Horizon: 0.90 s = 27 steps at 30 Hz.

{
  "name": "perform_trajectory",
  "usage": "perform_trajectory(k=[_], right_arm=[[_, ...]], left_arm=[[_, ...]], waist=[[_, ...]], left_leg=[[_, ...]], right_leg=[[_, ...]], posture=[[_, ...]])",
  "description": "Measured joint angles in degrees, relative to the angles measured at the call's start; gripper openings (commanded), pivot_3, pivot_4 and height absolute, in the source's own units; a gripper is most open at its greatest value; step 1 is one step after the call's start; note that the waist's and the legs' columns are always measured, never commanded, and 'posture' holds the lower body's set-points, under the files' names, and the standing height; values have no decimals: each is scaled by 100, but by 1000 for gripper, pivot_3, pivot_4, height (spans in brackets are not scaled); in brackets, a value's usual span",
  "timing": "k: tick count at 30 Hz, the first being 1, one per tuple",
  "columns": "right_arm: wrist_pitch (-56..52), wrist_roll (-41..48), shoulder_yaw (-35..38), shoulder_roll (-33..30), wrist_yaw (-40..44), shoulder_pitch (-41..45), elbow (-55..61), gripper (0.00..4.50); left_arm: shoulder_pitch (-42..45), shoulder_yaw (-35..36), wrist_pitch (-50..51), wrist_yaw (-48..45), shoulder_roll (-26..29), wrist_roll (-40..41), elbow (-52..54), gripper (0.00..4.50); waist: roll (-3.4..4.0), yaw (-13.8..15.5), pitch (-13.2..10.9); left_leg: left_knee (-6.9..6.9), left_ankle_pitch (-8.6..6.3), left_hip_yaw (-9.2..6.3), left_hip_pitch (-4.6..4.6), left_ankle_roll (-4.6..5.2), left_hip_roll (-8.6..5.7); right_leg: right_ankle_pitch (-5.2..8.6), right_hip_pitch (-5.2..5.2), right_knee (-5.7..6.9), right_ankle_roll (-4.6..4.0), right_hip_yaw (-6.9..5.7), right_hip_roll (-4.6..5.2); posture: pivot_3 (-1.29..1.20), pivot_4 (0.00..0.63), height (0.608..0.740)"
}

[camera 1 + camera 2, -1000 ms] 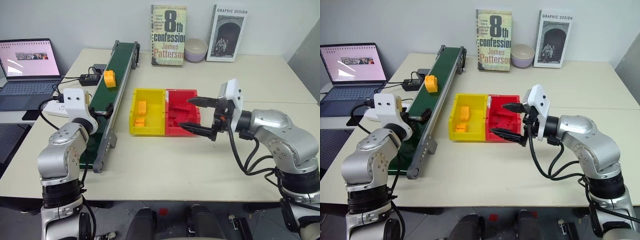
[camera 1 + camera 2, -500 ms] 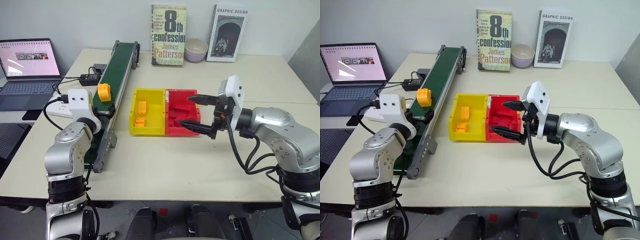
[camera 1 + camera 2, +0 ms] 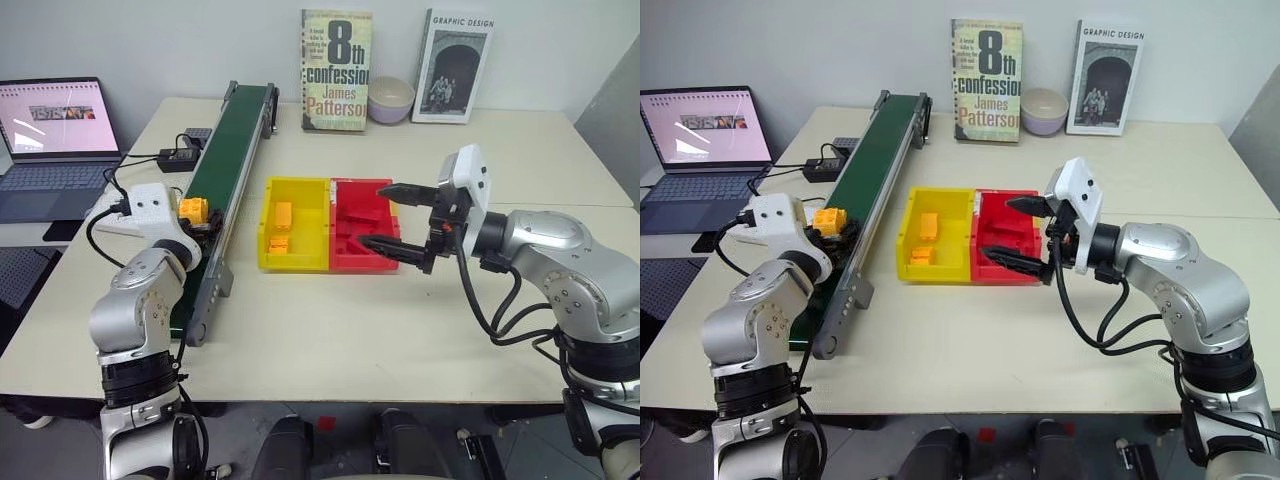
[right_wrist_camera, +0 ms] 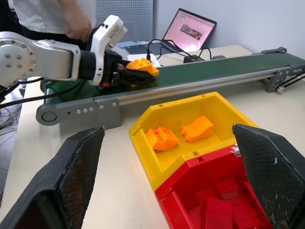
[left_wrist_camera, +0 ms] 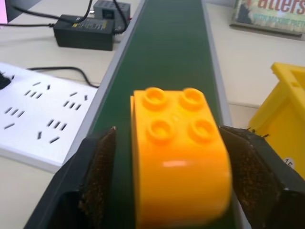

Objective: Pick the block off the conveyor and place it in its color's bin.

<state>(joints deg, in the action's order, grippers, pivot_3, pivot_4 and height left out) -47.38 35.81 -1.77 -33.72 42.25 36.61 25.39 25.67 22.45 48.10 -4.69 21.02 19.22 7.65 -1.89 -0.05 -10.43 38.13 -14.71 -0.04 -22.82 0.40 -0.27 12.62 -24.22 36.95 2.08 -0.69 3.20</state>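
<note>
The orange-yellow block (image 5: pixel 178 148) sits studs-up on the dark green conveyor (image 3: pixel 228 135), near its middle. My left gripper (image 3: pixel 195 213) lies level along the belt with the block between its fingers. One pad (image 5: pixel 240 167) touches the block's side. The other pad (image 5: pixel 97 171) stands a narrow gap away, so the gripper is open. My right gripper (image 3: pixel 373 216) hovers open and empty over the red tray (image 3: pixel 365 262). The yellow bin (image 3: pixel 295 262), joined to that tray's left side, holds two orange pieces.
A laptop (image 3: pixel 55 130), a white power strip (image 5: pixel 33 119) and a black adapter (image 3: pixel 180 158) lie left of the belt. Two books and a bowl (image 3: pixel 392 98) stand at the table's back. A person (image 4: pixel 47 14) stands behind my left arm. Red bricks fill the red tray.
The block has ridden down the belt toward me and now sits between my left fingers, which have drawn closer together. My right arm has stayed in place.
</note>
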Motion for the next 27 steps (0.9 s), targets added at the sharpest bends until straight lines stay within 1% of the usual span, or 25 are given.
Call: perform_trajectory(k=[1,7,8,13,16,19,22,24,26,27], right_arm=[[-16,14,1,0,-8,34,0,4500],[-11,11,-10,29,-8,87,-89,4500],[4,-6,-9,36,-7,96,-113,4500],[79,-72,-14,50,11,101,-209,4500],[113,-82,-19,68,16,101,-212,4500],[177,-85,-22,32,73,98,-210,4500],[224,-100,-73,-94,191,86,-176,4500],[242,-127,-88,-255,276,31,-119,4500],[238,-139,-92,-355,268,-30,-21,4500],[224,-144,-107,-384,259,-39,30,4500]], left_arm=[[-15,23,40,26,0,7,38,2594],[-74,110,260,196,-39,26,244,1610],[-108,120,289,225,-63,36,324,1550],[-138,139,414,293,-99,87,442,1550],[-126,127,418,281,11,79,437,1550],[286,-189,412,-287,764,52,244,1550],[699,-507,366,-1003,1371,130,187,1550],[884,-1103,249,-1973,1838,216,69,1550],[1092,-1768,28,-2859,1967,258,-136,1550],[1176,-2005,-61,-3142,1971,256,-257,1550]], waist=[[0,0,0],[0,0,0],[0,1,0],[0,2,0],[0,1,0],[-2,-2,-1],[-1,4,-1],[-1,8,-1],[-1,15,-1],[-1,13,-1]], left_leg=[[0,0,0,1,0,0],[1,0,4,0,0,-5],[1,0,4,0,0,-5],[0,0,1,0,0,-3],[0,0,1,0,0,-2],[1,0,-4,-3,0,-2],[-2,0,4,0,0,-10],[-4,0,13,-4,0,-15],[-3,-1,16,-7,1,-17],[-3,-1,17,-7,1,-17]], right_leg=[[0,1,0,0,0,0],[0,2,-2,0,3,0],[0,2,-2,0,4,0],[0,1,-1,0,2,0],[0,1,-1,0,1,0],[0,-2,3,-1,-6,-10],[2,2,-5,-2,-7,-7],[2,2,-12,-2,-8,-5],[2,1,-15,-2,-7,-1],[2,-1,-14,-2,-6,-1]], posture=[[0,150,740],[0,150,740],[0,150,740],[0,150,740],[0,150,740],[0,150,740],[0,150,740],[0,150,740],[0,150,740],[0,150,740]])
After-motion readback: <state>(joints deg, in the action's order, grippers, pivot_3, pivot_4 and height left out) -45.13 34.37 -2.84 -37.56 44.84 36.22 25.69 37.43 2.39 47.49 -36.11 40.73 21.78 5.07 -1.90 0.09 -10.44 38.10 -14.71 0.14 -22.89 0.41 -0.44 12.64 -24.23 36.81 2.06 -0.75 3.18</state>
